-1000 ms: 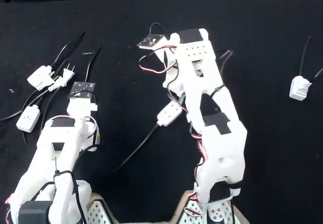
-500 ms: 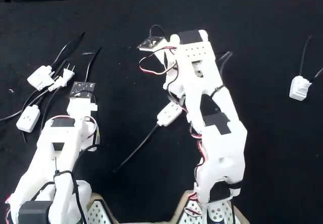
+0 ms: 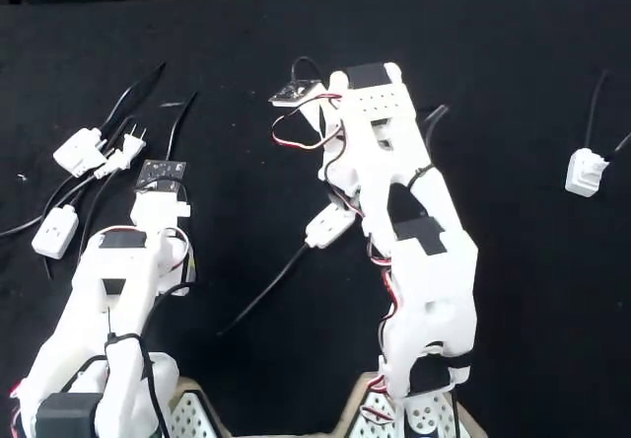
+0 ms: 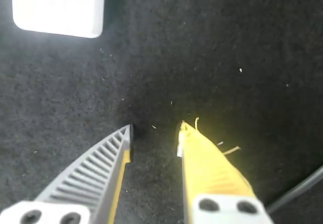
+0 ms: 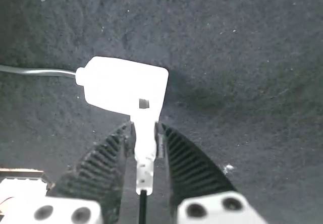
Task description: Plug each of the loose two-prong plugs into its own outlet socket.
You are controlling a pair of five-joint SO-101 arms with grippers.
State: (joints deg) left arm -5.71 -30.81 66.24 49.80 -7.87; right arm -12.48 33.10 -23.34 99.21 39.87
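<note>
Plug [image 5: 145, 158] clamped in right gripper [image 5: 145, 129], nose into socket [image 5: 123, 88] just beyond its fingertips. Arm and socket shifted a touch this past second; insertion looks nearly seated. Left gripper [image 4: 155, 128] apart, idle, second socket [image 4: 58, 7] ahead of it.

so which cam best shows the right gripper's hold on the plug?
Right wrist view: right gripper shut on the plug, which meets the outlet socket. High view: the arm covers the grip; the socket peeks out. Left wrist view faces another white block.
</note>
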